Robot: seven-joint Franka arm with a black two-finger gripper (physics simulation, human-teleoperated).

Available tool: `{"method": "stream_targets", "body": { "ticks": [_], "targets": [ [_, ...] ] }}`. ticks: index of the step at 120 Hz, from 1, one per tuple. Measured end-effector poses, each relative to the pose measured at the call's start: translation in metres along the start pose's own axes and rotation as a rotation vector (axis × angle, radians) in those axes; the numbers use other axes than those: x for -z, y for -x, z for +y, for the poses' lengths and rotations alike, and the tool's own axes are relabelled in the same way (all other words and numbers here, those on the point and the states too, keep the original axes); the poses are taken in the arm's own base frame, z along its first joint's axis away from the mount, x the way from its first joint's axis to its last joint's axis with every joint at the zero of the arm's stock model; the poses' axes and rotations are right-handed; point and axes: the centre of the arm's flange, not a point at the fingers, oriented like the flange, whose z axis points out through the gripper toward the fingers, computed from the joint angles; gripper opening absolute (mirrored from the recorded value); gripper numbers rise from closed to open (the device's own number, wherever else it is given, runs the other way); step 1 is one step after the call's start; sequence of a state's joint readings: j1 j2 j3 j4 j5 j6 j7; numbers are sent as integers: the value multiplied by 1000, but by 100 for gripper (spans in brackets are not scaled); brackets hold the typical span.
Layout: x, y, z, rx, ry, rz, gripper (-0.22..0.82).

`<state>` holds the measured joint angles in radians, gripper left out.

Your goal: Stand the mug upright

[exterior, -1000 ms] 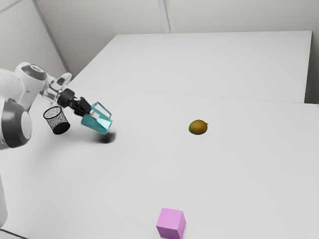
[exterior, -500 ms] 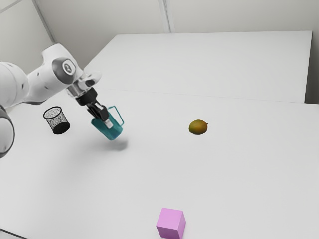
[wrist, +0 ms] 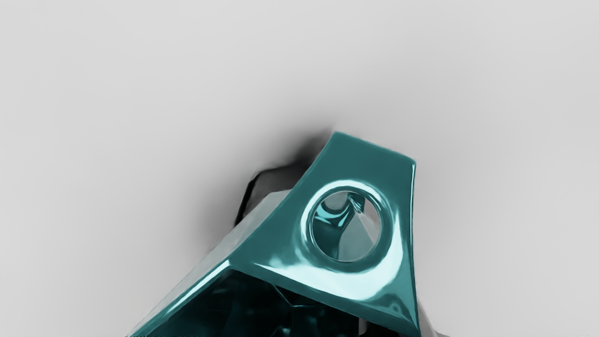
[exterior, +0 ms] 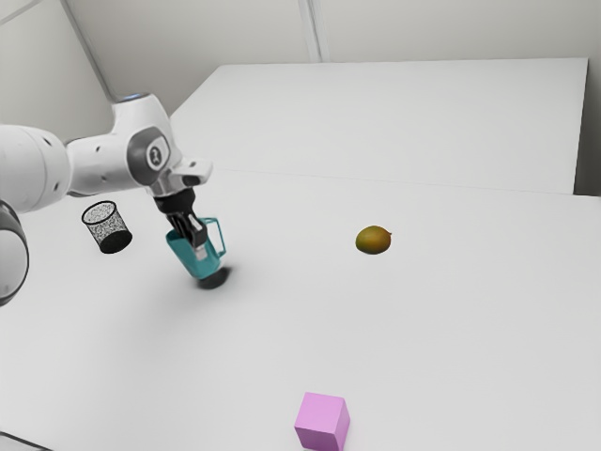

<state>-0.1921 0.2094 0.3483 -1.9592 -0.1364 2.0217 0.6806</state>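
Toward the exterior view's left, mug point(exterior: 204, 267): teal, tilted, its mouth up and toward that view's left, its base lower and toward that view's right; not upright.
Mug's height: base close above the bench point(exterior: 441, 329); whether its lowest edge touches, I cannot tell.
Handle point(exterior: 223, 239): a thin teal loop on the side of the mug facing the exterior view's right.
Claw point(exterior: 199, 250): closed on the mug, pointing steeply down at it; the exact gap between the fingers is hidden.
Arm point(exterior: 99, 165): white and grey, reaching in from the exterior view's left, the hand bent downward above the mug.
Wrist view: a glossy teal part of the mug with a round opening, and beside it the dark hollow of the mug near the fingers' end.
Shadow point(exterior: 216, 279): dark, just by the mug's base.
Mesh cup point(exterior: 106, 227): black, near the mug but apart, toward the exterior view's left.
Mango point(exterior: 373, 241): green and orange, well apart, toward the exterior view's right.
Cube point(exterior: 321, 420): pink, at the exterior view's bottom edge, well apart from everything else.
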Motion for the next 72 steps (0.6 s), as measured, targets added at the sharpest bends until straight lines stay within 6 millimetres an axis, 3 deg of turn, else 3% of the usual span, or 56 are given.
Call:
{"method": "stream_targets", "body": {
  "ticks": [31, 72],
  "targets": [
    [-12, 3, 7, 3, -38, -63, -18],
    [-18, -12, 30, -54, -140, -140, -18]
  ]
}}
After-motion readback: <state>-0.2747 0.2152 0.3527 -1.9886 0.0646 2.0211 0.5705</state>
